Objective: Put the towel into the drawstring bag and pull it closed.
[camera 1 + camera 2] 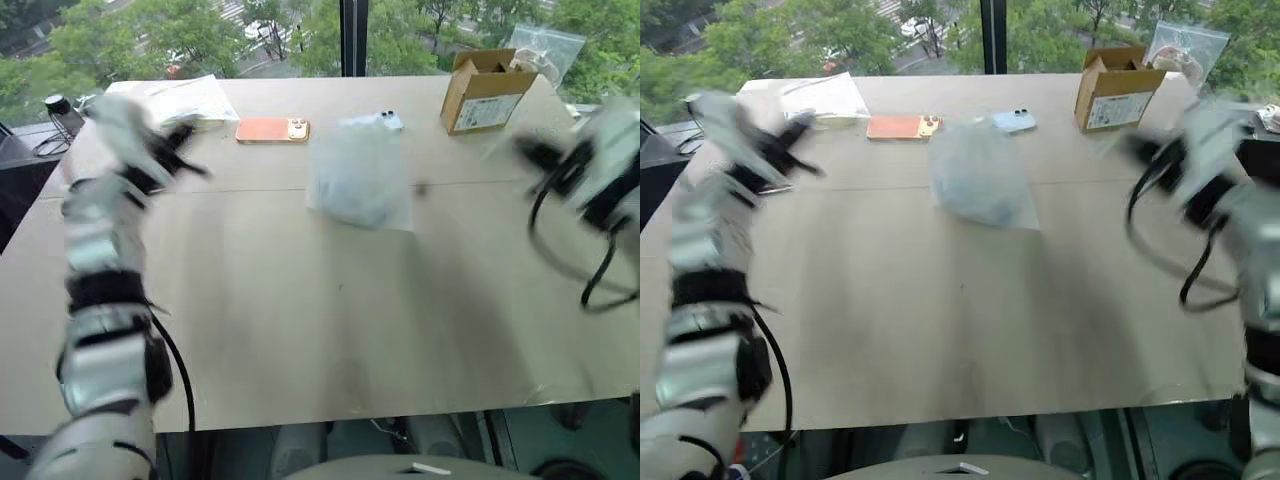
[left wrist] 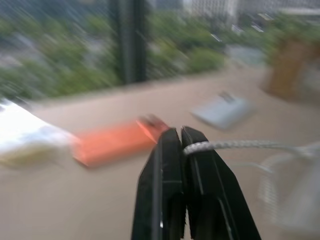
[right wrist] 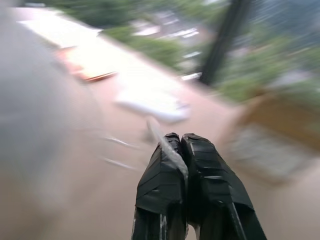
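A pale wooden table (image 1: 300, 330) stands against a window that looks down on green trees and a street, with a dark mullion rising behind its far edge. The bag (image 1: 360, 180), translucent white with a pale blue mass, likely the towel, showing through it, is held up by its cords over the table toward the far edge, about midway along it. Just beyond it lie an orange phone (image 1: 272, 130) and a light-blue phone (image 1: 1014, 121); papers (image 1: 185, 97) sit near the far left corner and an open cardboard box (image 1: 484, 92) near the far right corner, a clear plastic bag (image 1: 545, 45) behind it. The left gripper (image 2: 181, 135) hangs over the left edge, its fingers pressed together on a white cord (image 2: 240, 145). The right gripper (image 3: 180, 140), over the right edge, pinches a white cord end (image 3: 162, 137) too.
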Controlling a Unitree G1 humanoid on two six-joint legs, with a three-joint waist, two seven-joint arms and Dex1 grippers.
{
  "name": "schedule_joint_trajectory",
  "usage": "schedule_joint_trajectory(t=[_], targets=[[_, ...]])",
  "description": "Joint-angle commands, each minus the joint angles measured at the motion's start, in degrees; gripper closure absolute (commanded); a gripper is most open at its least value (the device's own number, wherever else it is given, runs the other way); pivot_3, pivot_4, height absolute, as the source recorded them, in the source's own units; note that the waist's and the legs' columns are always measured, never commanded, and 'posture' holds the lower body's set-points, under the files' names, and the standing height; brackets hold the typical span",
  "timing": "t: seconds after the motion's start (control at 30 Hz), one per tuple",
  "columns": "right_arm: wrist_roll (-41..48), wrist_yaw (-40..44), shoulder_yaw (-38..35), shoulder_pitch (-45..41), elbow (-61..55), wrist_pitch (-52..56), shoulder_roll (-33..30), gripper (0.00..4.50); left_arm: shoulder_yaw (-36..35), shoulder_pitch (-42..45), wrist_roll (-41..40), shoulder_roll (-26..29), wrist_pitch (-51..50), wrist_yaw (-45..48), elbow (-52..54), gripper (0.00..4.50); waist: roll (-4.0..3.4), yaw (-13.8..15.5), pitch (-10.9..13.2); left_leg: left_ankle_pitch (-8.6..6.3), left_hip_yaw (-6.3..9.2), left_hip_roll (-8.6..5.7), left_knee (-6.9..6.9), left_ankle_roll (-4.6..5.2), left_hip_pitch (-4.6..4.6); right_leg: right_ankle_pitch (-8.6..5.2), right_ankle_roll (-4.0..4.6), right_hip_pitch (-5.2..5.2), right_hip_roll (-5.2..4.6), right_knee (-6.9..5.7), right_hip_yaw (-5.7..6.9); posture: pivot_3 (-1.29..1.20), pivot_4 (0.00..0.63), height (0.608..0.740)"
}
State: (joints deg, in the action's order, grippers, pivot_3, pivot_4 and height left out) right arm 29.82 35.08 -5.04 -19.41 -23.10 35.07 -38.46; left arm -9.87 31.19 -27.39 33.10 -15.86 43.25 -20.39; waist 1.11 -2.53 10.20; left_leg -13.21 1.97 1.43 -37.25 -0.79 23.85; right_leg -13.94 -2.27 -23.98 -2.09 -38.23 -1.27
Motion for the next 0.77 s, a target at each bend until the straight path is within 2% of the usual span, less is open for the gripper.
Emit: schedule_joint_trajectory(t=[0.03,0.07,0.1,0.13,0.17,0.23,0.33,0.4,0.43,0.57,0.77], targets=[[-2.72,0.04,5.02,3.41,-5.60,-0.01,-0.20,4.50,1.50,-6.08,-2.91,0.94,-7.68,0.98,14.46,4.42,0.19,0.00,0.09,-0.01,0.02,-0.01,-0.09,0.01,-0.01,0.01,-0.01,-0.03,0.02,-0.13,-0.03,0.00,0.150,0.740],[-4.14,-0.11,6.04,5.23,-5.44,-1.05,-0.03,4.20,1.96,-8.66,-3.25,1.25,-8.27,2.70,16.18,4.50,0.24,0.12,0.08,-0.01,0.02,-0.02,-0.15,0.02,-0.06,0.00,-0.01,-0.02,0.05,-0.23,-0.03,0.00,0.150,0.740],[-4.85,-0.20,6.18,6.74,-5.30,-1.92,0.10,3.85,2.11,-10.72,-3.60,1.89,-9.10,4.22,17.39,4.22,0.24,0.26,0.08,-0.01,0.06,-0.02,-0.17,0.02,-0.13,0.00,0.00,-0.01,0.07,-0.30,0.01,0.00,0.150,0.740],[-5.11,-0.15,5.99,7.98,-5.41,-2.42,0.18,3.72,1.93,-12.22,-3.94,2.60,-9.86,5.32,18.42,3.95,0.23,0.36,0.08,0.00,0.07,-0.02,-0.17,0.02,-0.22,-0.01,0.01,0.05,0.08,-0.37,0.01,0.00,0.150,0.740],[-4.96,0.35,5.41,9.60,-6.01,-2.68,-0.11,3.23,1.34,-13.86,-4.63,3.60,-10.98,6.27,19.79,3.72,0.22,0.43,0.08,0.00,0.07,-0.02,-0.17,0.02,-0.30,-0.02,0.03,0.10,0.10,-0.40,0.01,0.00,0.150,0.740],[-5.36,1.67,4.16,13.29,-7.74,-3.35,-1.65,2.34,-0.26,-17.42,-6.07,5.87,-12.89,7.82,22.63,2.88,0.22,0.56,0.08,0.00,0.04,-0.02,-0.16,0.02,-0.58,-0.04,0.03,0.31,0.11,-0.45,-0.02,0.00,0.150,0.740],[-4.35,3.14,0.74,19.71,-12.07,-4.49,-3.31,0.81,-3.63,-24.11,-8.26,9.07,-14.56,10.33,27.83,1.38,0.22,0.56,0.08,0.00,-0.09,-0.01,-0.11,0.02,-0.81,-0.08,0.00,0.50,0.11,-0.43,-0.16,0.00,0.150,0.740],[-3.39,4.82,-2.60,24.98,-15.80,-6.49,-3.99,0.00,-6.46,-29.12,-9.15,10.85,-15.38,11.23,30.99,0.47,0.23,0.60,0.08,0.00,-0.11,0.00,-0.09,0.02,-0.85,-0.10,-0.03,0.53,0.10,-0.40,-0.19,0.00,0.150,0.740],[-2.13,5.59,-4.82,27.64,-17.70,-7.08,-3.88,0.00,-8.16,-31.45,-10.02,11.28,-16.17,11.26,32.59,0.07,0.23,0.66,0.07,0.00,-0.12,0.01,-0.08,0.02,-0.87,-0.19,-0.18,0.55,0.11,-0.39,-0.19,0.00,0.150,0.740],[3.02,6.51,-14.93,37.57,-23.20,-6.12,-2.88,0.00,-15.06,-41.20,-12.19,12.24,-17.40,11.72,38.25,0.07,0.27,0.72,0.04,-0.01,-0.15,0.09,0.00,0.01,-0.94,-0.21,-0.20,0.60,0.12,-0.32,-0.21,0.00,0.150,0.740],[1.10,8.10,-20.48,46.44,-23.12,-9.13,-1.86,0.00,-19.77,-46.75,-11.96,10.05,-16.34,8.69,41.55,0.07,0.35,1.59,-0.02,0.00,-0.19,0.12,-0.10,0.01,-1.12,-0.34,-0.01,0.73,0.09,-0.26,-0.20,0.00,0.150,0.740]])
